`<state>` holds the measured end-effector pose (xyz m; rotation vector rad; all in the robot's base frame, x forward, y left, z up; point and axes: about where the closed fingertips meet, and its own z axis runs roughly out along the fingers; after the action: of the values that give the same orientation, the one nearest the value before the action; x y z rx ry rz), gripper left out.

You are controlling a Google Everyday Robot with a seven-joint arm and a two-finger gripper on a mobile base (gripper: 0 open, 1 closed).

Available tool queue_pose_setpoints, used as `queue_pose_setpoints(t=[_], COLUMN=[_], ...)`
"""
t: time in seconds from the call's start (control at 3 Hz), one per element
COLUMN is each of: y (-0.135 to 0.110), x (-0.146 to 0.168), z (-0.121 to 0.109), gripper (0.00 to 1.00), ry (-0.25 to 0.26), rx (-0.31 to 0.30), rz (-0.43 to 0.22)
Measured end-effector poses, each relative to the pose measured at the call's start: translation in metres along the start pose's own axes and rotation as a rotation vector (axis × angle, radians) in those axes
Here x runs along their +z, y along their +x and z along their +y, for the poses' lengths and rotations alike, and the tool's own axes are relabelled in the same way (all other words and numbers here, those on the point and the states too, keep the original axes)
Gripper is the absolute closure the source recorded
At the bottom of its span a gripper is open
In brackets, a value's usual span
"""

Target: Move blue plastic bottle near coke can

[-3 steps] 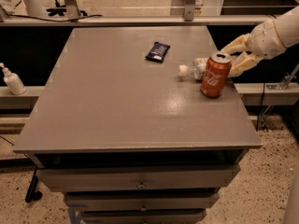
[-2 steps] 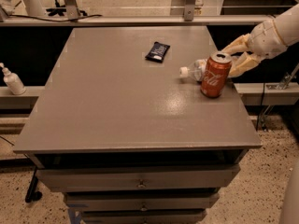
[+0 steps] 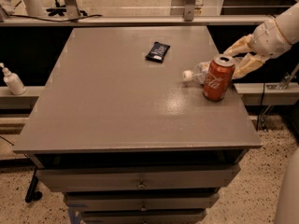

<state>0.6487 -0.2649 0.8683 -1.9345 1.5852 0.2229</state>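
Note:
The coke can (image 3: 217, 78), red-orange with white script and a silver top, stands upright near the table's right edge. The blue plastic bottle (image 3: 200, 72) lies on its side just behind and left of the can. Its white cap (image 3: 187, 75) points left, and its rear end is hidden behind the can. My gripper (image 3: 231, 62) reaches in from the right, just behind the can. Its tan fingers (image 3: 239, 45) are spread apart on either side of the bottle's hidden end. The gripper is open.
A flat dark blue packet (image 3: 157, 52) lies towards the back middle of the grey table (image 3: 112, 106). A small white pump bottle (image 3: 12, 80) stands on a ledge off the table's left side. Drawers sit below the table's front edge.

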Motion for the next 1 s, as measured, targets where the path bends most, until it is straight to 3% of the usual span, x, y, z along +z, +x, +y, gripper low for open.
queue_pose_setpoints(t=[0.33,0.67,1.0], y=[-0.0001,-0.0039,-0.0046], x=[-0.0015,-0.0025,-0.0032], z=[0.0008,-0.0007,-0.0011], gripper=[0.12,0.0,0.0], ry=[-0.006,-0.001,0.001], rx=[-0.01,-0.019,-0.021], rz=[0.002,-0.006,-0.009])
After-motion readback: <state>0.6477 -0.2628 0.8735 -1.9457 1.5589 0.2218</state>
